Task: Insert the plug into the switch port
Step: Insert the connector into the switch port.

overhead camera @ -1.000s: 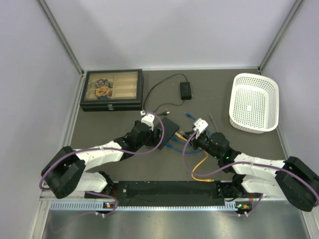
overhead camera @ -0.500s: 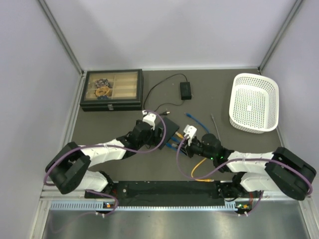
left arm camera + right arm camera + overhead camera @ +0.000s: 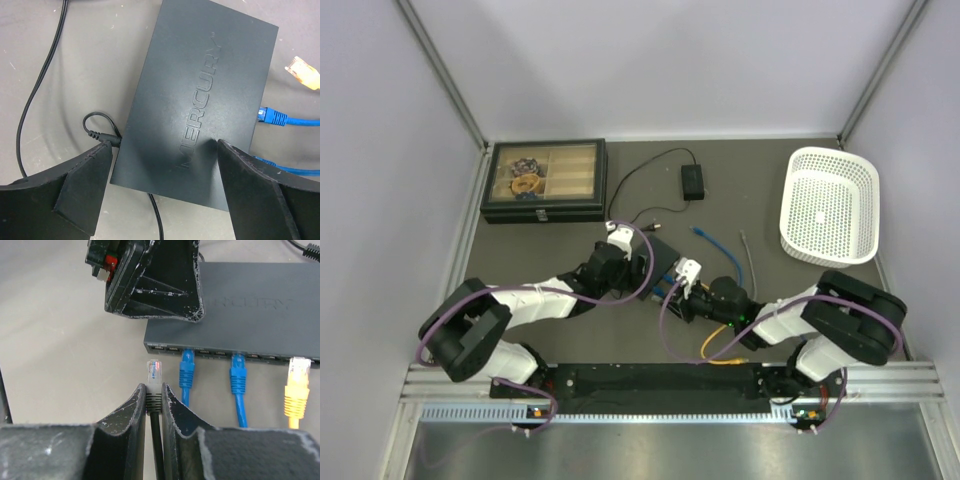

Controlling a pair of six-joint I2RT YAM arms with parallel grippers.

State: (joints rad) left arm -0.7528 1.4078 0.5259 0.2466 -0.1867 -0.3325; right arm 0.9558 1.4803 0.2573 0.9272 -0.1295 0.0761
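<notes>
Ahead of right gripper [image 3: 152, 401]: empty switch port [image 3: 173, 348], slightly right of the pinched plug [image 3: 154, 371].
Left gripper [image 3: 164, 148]: spread, astride switch [image 3: 200, 95].
Plug: likely nudge right, then push straight.

Left gripper [image 3: 164, 145]: your jaws stand wide apart, with one black finger [image 3: 82, 187] at either side of the view.
Switch [image 3: 200, 105]: a flat dark grey box lettered MERCURY lies under and between your fingers, reaching on beyond the tips.
Black lead [image 3: 37, 85]: its small plug [image 3: 102, 136] meets the switch's edge just off your left fingertip.
Blue plug [image 3: 272, 116]: seated in the far edge, outside your right finger.
Second blue cable [image 3: 285, 167]: runs to the same edge, with its end hidden by that finger.
Yellow plug [image 3: 302, 71]: loose on the table [image 3: 75, 60], beyond the blue ones and apart from the switch.
</notes>
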